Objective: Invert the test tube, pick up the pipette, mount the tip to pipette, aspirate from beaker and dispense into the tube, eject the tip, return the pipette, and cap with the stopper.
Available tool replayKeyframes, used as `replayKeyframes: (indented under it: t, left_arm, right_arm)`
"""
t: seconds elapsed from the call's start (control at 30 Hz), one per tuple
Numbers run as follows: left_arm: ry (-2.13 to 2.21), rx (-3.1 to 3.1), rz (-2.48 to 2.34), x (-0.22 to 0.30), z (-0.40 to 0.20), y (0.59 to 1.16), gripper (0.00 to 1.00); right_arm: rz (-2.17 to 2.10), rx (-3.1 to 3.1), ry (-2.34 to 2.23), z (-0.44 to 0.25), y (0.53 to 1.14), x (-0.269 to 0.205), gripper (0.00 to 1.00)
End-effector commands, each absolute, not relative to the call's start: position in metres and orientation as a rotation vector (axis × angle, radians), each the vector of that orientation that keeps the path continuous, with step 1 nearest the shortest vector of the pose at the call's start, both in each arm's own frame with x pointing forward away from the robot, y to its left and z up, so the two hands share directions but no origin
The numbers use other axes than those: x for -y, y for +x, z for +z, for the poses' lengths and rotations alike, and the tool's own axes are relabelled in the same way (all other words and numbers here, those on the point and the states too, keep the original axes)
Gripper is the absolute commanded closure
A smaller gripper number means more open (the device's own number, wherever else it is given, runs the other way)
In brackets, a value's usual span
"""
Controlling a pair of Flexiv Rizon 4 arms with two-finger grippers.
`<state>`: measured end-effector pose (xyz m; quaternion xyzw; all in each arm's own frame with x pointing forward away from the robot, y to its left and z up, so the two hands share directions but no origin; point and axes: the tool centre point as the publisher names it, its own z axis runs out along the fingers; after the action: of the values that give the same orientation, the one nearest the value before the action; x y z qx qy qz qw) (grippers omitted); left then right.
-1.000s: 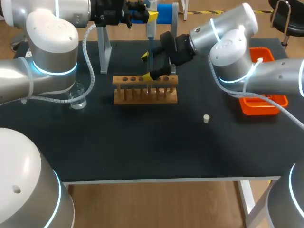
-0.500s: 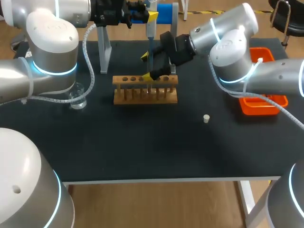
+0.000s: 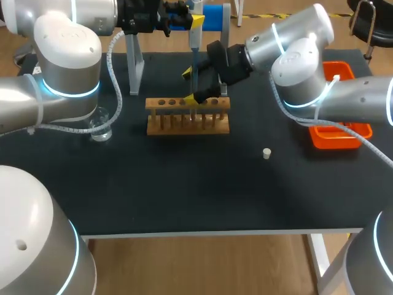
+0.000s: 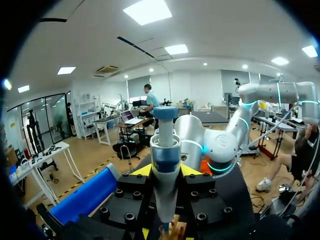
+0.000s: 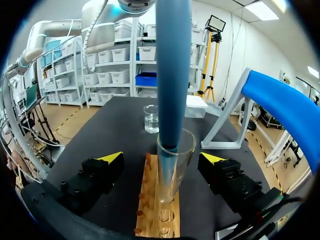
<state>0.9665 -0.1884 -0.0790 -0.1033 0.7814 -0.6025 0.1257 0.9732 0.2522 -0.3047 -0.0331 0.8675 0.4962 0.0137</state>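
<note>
At the far left of the counter point(image 3: 184, 184), the glass beaker point(image 3: 101, 128) stood well apart from the rack, by my judgement because drawing from it was done.

Next along, the left tool point(image 4: 166, 172) was clamped on the pipette point(image 4: 165, 150), one yellow tip against each side of its body. It held the pipette upright over the wooden rack point(image 3: 187, 117), a posture that kept the shaft in line with the tube below. Behind it stood the blue-topped stand point(image 3: 215, 17), where the pipette would presumably go back.

In the rack, the test tube point(image 5: 172, 165) stood upright with its open mouth up. The right wrist view showed the pipette's blue shaft reaching down into that mouth. This looked like the dispensing step. Whether a tip was mounted I could not tell.

The right tool point(image 5: 161, 159) sat with its fingers apart, one on either side of the tube and neither touching the glass. It seemed placed to bracket or steady the tube.

Further right, the white stopper point(image 3: 266, 153) lay alone on the counter, waiting for capping. At the far right sat the orange tray point(image 3: 359, 136), probably for the ejected tip.

No label or writing on any of these things could be read.
</note>
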Motion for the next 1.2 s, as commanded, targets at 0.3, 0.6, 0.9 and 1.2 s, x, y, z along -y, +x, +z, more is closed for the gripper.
replayKeyframes:
  t: [0.3, 0.6, 0.9, 1.2]
  left_arm:
    - [-0.299, -2.271, -1.752, 0.188, -0.077, 0.964, 1.0]
    - [-0.286, -2.259, -1.744, 0.188, -0.067, 0.96, 1.0]
    - [-0.273, -2.266, -1.727, 0.19, -0.059, 0.957, 1.0]
    - [-0.273, -2.271, -1.716, 0.191, -0.054, 0.955, 1.0]
  right_arm:
    - [1.543, -2.703, -0.103, -0.304, 0.973, -0.252, 0.0]
    - [1.543, -2.703, -0.103, -0.304, 0.973, -0.252, 0.0]
    - [1.543, -2.703, -0.103, -0.304, 0.973, -0.252, 0.0]
    - [1.543, -2.703, -0.103, -0.304, 0.973, -0.252, 0.0]
